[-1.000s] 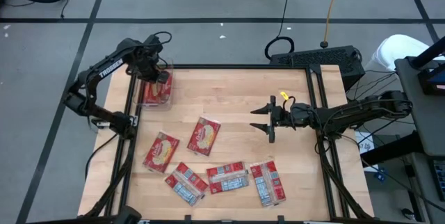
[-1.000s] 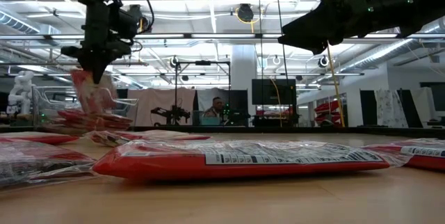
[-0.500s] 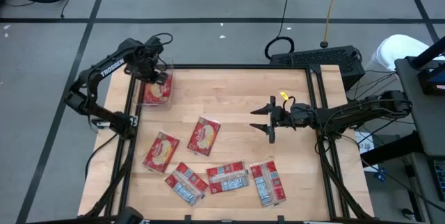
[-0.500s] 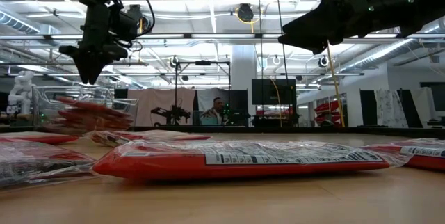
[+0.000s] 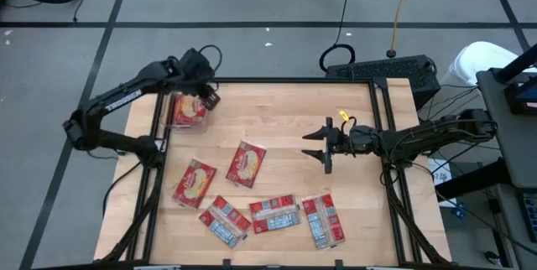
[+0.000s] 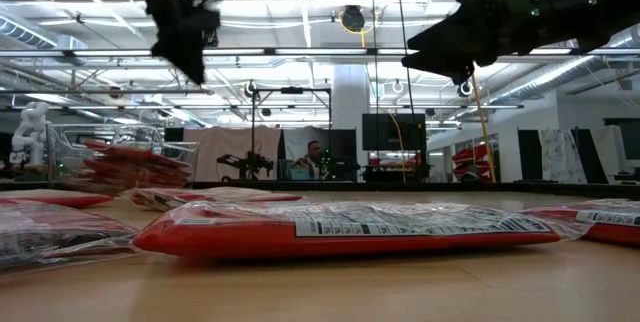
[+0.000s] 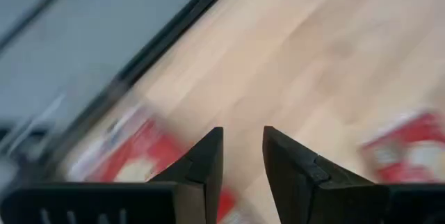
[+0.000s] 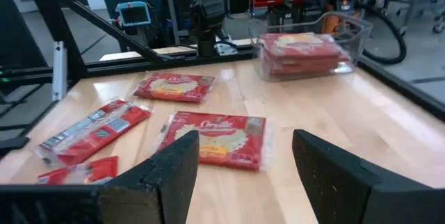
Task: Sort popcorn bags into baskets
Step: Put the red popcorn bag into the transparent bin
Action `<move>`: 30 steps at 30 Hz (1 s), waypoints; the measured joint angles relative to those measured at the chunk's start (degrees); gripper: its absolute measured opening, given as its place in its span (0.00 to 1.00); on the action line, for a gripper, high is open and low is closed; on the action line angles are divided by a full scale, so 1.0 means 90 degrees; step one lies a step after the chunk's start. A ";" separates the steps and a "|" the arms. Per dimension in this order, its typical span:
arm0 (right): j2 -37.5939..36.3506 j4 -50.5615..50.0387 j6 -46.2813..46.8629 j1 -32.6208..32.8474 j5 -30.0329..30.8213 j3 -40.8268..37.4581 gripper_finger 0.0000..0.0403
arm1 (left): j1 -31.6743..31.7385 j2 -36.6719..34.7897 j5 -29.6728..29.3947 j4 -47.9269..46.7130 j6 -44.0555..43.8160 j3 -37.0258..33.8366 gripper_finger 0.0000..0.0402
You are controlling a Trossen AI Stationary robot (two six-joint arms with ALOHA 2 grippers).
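The clear basket (image 5: 179,124) stands at the table's far left with red popcorn bags (image 5: 188,109) piled flat inside; the right wrist view shows it too (image 8: 351,29). Several more popcorn bags lie flat on the table: one near the middle (image 5: 246,163), one at the left (image 5: 195,182), and three along the near edge (image 5: 274,214). My left gripper (image 5: 211,100) hangs above the table just right of the basket, open by a narrow gap, nothing between its fingers (image 7: 242,132). My right gripper (image 5: 316,148) hovers right of centre, open wide and empty (image 8: 243,144).
Black frame rails (image 5: 382,136) run along the table's left and right sides. A black box (image 5: 382,70) lies beyond the far right corner. Bare wood shows between the basket and my right gripper. A person (image 6: 313,157) sits far off in the room behind.
My left gripper has let go of a popcorn bag it held upright over the basket; the bag now lies flat on the pile inside. The gripper then rose, turned, and swung toward the table's right, clear of the basket. My right gripper kept still.
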 joint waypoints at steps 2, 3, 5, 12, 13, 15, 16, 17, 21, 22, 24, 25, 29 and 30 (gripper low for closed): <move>0.0000 -0.0005 0.0121 0.0106 0.0021 0.0000 0.56 | -0.0530 -0.0225 0.0013 0.0361 -0.0004 0.0000 0.27; 0.0000 -0.0002 0.0181 0.0179 0.0080 0.0000 0.56 | -0.0818 -0.0330 0.0002 0.0558 -0.0003 -0.0015 0.27; 0.0000 -0.0016 0.0295 0.0365 0.0273 0.0005 0.56 | -0.1384 -0.0518 -0.0042 0.0980 0.0011 -0.0172 0.27; 0.0000 -0.0776 0.0745 0.1280 0.1096 0.0348 0.56 | -0.3292 -0.1048 -0.0334 0.3175 -0.0127 -0.1341 0.27; 0.0000 -0.0956 0.0815 0.1412 0.1201 0.0430 0.56 | -0.3525 -0.1073 -0.0378 0.3486 -0.0127 -0.1519 0.27; 0.0000 -0.1440 0.1026 0.1641 0.1343 0.0623 0.56 | -0.3968 -0.1090 -0.0487 0.4180 -0.0127 -0.1832 0.27; 0.0000 -0.1693 0.1167 0.1760 0.1390 0.0717 0.56 | -0.4176 -0.1092 -0.0580 0.4495 -0.0127 -0.1973 0.27; 0.0000 -0.1933 0.1318 0.1882 0.1477 0.0794 0.56 | -0.4361 -0.1091 -0.0682 0.4737 -0.0127 -0.2097 0.27; 0.0000 -0.2472 0.1831 0.2316 0.1663 0.0936 0.56 | -0.5008 -0.1047 -0.1173 0.5468 -0.0204 -0.2473 0.27; 0.0000 -0.2585 0.1963 0.2414 0.1685 0.0970 0.56 | -0.5153 -0.1046 -0.1294 0.5617 -0.0234 -0.2551 0.27; 0.0000 -0.2857 0.2245 0.2590 0.1684 0.1002 0.56 | -0.5405 -0.1047 -0.1488 0.5858 -0.0343 -0.2673 0.27; 0.0011 -0.3016 0.2401 0.2685 0.1684 0.1020 0.56 | -0.5533 -0.1047 -0.1556 0.5950 -0.0419 -0.2719 0.27; 0.0109 -0.3612 0.2948 0.3028 0.1670 0.1169 0.56 | -0.6007 -0.1047 -0.1902 0.6259 -0.0691 -0.2922 0.27; 0.0173 -0.3709 0.3024 0.3098 0.1666 0.1231 0.56 | -0.6111 -0.1047 -0.2009 0.6338 -0.0736 -0.2969 0.27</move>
